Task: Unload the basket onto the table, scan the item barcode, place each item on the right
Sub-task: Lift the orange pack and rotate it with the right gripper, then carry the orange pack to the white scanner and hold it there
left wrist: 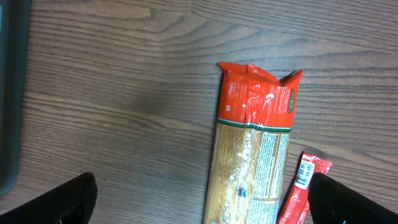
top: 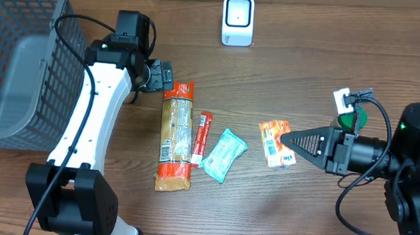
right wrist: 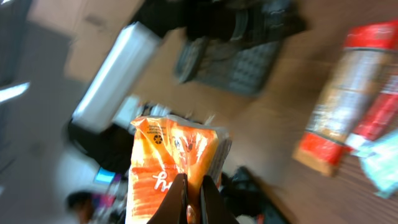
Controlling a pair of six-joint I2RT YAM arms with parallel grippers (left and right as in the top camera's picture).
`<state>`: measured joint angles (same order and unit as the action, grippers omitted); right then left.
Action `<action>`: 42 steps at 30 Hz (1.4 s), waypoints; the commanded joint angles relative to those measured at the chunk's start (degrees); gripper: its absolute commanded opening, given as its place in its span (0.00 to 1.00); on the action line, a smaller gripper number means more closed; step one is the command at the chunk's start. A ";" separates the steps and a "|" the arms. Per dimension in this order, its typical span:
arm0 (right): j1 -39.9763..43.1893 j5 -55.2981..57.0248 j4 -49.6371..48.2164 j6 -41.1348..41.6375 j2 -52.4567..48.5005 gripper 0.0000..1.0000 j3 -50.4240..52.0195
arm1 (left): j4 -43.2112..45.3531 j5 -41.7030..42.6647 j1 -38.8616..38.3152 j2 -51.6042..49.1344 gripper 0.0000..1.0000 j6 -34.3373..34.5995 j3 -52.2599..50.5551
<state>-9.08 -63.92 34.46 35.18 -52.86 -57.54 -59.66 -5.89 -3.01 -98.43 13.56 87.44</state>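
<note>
An orange snack packet is pinched at one edge by my right gripper, which is shut on it at the table's right side. In the blurred right wrist view the orange packet stands up from between the closed fingers of the right gripper. The white barcode scanner stands at the back centre, well apart from the packet. My left gripper is open above the top end of a long pasta packet. The left wrist view shows the left gripper spread wide over the pasta packet, holding nothing.
A grey mesh basket fills the left side of the table. A thin red stick packet and a teal packet lie between the pasta and the orange packet. The red stick packet lies near the left gripper's right finger.
</note>
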 commanded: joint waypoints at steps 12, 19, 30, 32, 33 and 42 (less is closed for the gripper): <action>0.09 30.08 18.38 -20.72 -12.39 0.04 0.20 | 0.00 -0.63 -0.02 0.70 1.00 -0.26 0.87; 0.09 33.83 15.72 -19.87 -16.44 0.04 -3.69 | 0.00 -0.63 -0.02 0.70 1.00 -0.26 0.87; -0.52 41.77 40.96 -22.21 -34.56 0.04 -42.99 | 0.00 -0.63 -0.02 0.70 1.00 -0.26 0.87; -1.55 45.42 45.77 -22.25 -38.88 0.04 -51.91 | 0.00 -0.63 -0.02 0.70 1.00 -0.26 0.87; -2.36 47.21 47.65 -22.56 -41.13 0.03 -56.68 | 0.00 -0.63 -0.02 0.70 1.00 -0.26 0.87; -11.76 60.89 46.97 -25.46 -52.76 0.04 -72.94 | 0.00 -0.63 -0.02 0.70 1.00 -0.26 0.87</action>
<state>-17.82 -11.99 82.46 11.35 -102.98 -128.88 -59.66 -6.09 -3.01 -98.43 13.56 87.44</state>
